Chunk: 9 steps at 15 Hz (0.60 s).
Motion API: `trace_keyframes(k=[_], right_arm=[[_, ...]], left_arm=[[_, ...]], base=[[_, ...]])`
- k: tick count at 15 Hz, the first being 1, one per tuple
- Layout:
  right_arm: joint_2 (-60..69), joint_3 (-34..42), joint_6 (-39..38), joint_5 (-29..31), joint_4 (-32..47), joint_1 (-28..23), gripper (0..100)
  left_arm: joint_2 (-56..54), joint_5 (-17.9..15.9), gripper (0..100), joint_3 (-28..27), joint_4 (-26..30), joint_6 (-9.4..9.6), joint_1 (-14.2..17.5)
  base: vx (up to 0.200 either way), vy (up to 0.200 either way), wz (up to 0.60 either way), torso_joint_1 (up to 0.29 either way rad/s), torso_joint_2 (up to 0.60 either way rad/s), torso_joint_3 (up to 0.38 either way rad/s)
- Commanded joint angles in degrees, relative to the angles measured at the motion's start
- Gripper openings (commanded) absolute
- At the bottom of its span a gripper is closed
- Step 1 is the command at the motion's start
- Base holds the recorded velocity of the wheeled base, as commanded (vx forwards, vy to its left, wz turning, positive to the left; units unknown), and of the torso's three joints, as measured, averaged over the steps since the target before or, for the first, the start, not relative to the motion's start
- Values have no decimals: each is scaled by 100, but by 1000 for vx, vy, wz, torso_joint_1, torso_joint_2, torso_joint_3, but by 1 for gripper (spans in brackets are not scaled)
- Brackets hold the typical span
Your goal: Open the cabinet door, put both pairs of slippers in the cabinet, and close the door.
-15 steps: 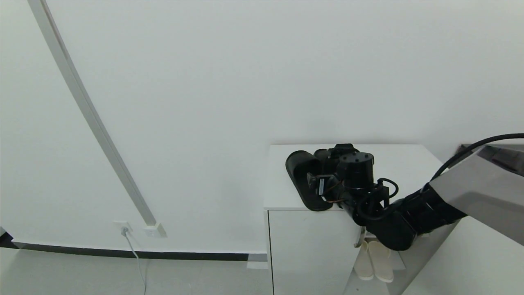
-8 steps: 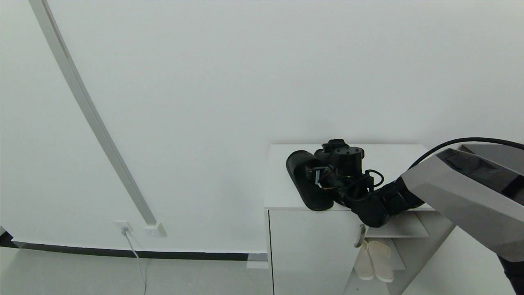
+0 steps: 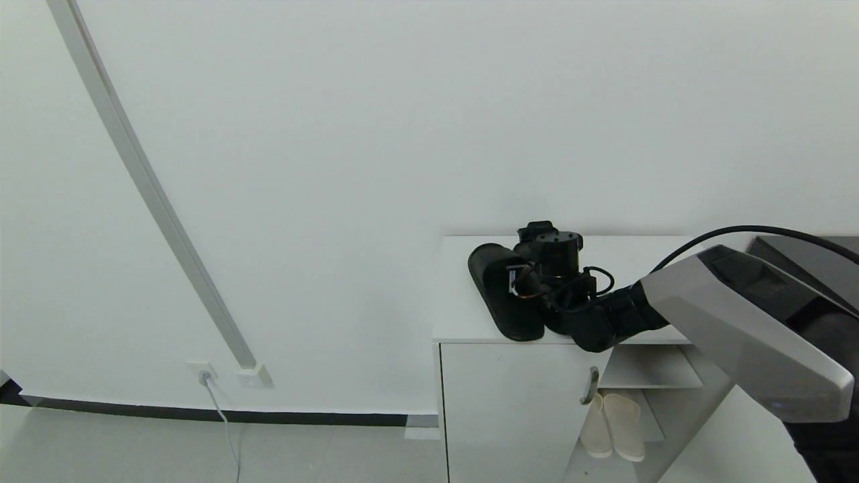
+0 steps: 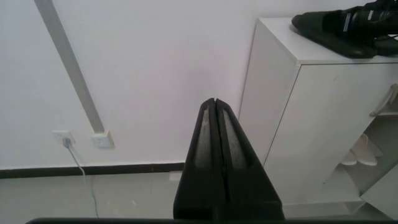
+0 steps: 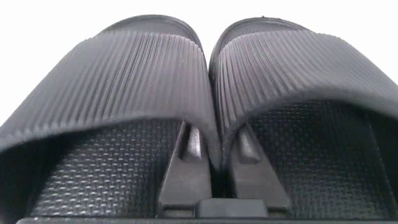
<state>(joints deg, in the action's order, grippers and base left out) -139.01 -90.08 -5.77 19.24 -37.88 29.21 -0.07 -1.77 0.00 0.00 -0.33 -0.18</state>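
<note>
A pair of black slippers (image 3: pixel 502 295) (image 5: pixel 143 81) lies side by side on the white cabinet's top (image 3: pixel 644 265), near its left front corner. My right gripper (image 3: pixel 531 270) (image 5: pixel 216 142) reaches in from the heel end, one finger under each strap, shut on the two touching inner strap walls. A pair of white slippers (image 3: pixel 612 426) (image 4: pixel 360 152) lies on the bottom shelf behind the open right door. My left gripper (image 4: pixel 214 106) points nearly level, shut and empty, off the cabinet's left side, at about the height of its top or a little above; the black slippers (image 4: pixel 336 26) show far off there.
The cabinet's left door (image 3: pixel 510 409) is closed, its handle (image 3: pixel 590 386) at the inner edge. A shelf (image 3: pixel 647 369) sits above the white slippers. A wall socket with a cable (image 3: pixel 203 377) and a slanted wall trim (image 3: pixel 147 188) lie to the left.
My right arm has pushed forward and left over the cabinet top, sliding its gripper deeper under the black slippers' straps. The slippers and left gripper have stayed put.
</note>
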Motion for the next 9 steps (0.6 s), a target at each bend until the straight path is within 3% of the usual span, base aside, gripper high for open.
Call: trace_keyframes(k=[1,4,9], right_arm=[[32,8,5,10,-27,6,0],[629,438,5,10,-36,67,0],[2844,3013,-39,-183,-282,744,0]], left_arm=[[7,1,0,0,0,-2,1],[7,1,0,0,0,-2,1],[7,1,0,0,0,24,1]], base=[[0,0,0,0,0,0],[0,0,0,0,0,0],[0,0,0,0,0,0]])
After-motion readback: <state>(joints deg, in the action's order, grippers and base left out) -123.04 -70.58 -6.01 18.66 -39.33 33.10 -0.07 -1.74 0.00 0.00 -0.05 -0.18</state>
